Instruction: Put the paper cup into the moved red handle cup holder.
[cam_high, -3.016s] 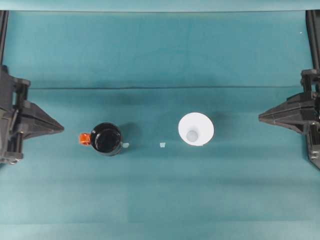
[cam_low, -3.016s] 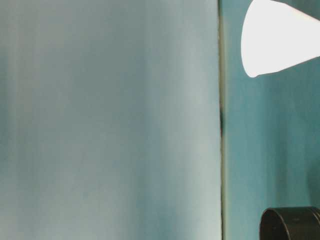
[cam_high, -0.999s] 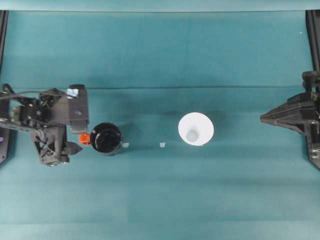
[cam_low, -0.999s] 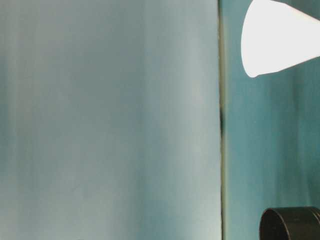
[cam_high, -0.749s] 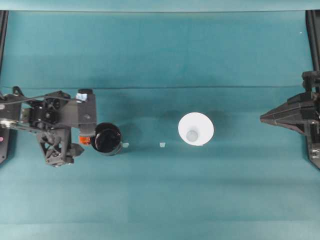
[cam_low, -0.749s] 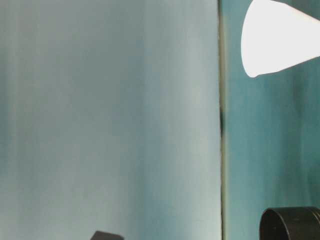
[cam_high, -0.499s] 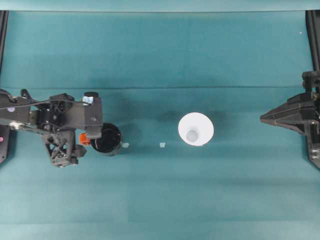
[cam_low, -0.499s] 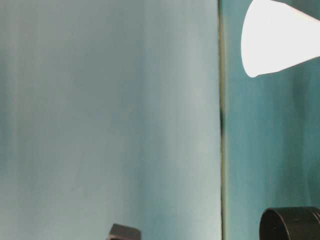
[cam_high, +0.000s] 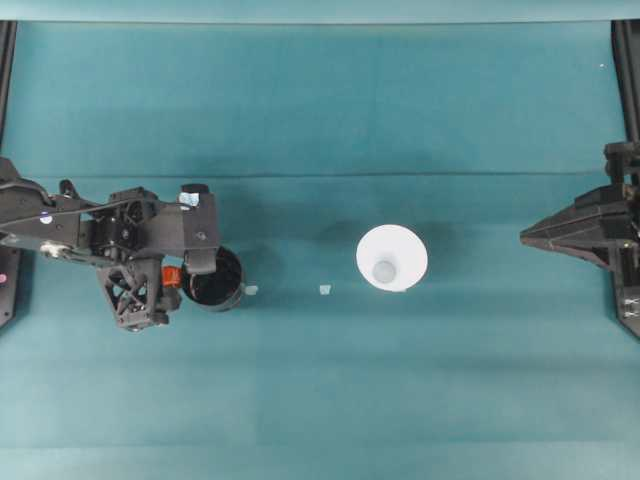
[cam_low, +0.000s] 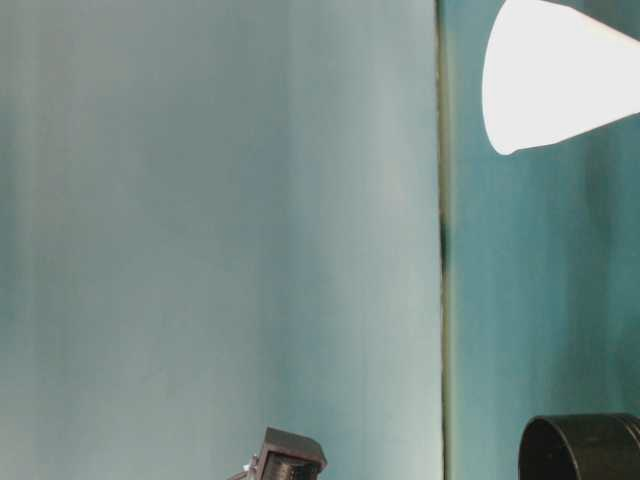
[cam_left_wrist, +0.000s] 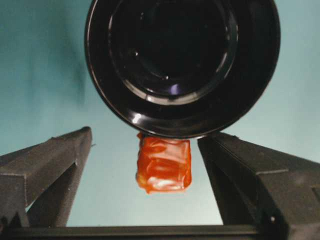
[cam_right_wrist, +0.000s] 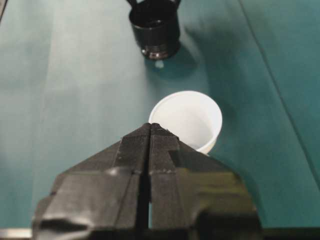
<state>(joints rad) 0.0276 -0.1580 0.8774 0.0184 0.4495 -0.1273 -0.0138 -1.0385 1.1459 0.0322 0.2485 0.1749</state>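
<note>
1. Teal cloth table (cam_high: 330, 400), overhead view.
2. Left gripper (cam_left_wrist: 162, 165) has advanced from frame's left edge; jaws spread, flanking orange handle (cam_left_wrist: 164, 164), no contact.
3. Red handle cup holder (cam_high: 222, 284) left of centre, nothing inside.
4. Paper cup (cam_high: 392, 258) right of centre, upright, unmoved.
5. Right gripper (cam_right_wrist: 150, 131) clenched, right edge.

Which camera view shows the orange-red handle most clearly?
The left wrist view: the handle sits large and unblocked between the open fingers of the left gripper. Overhead, the gripper mostly covers it, leaving a small orange spot.
</note>
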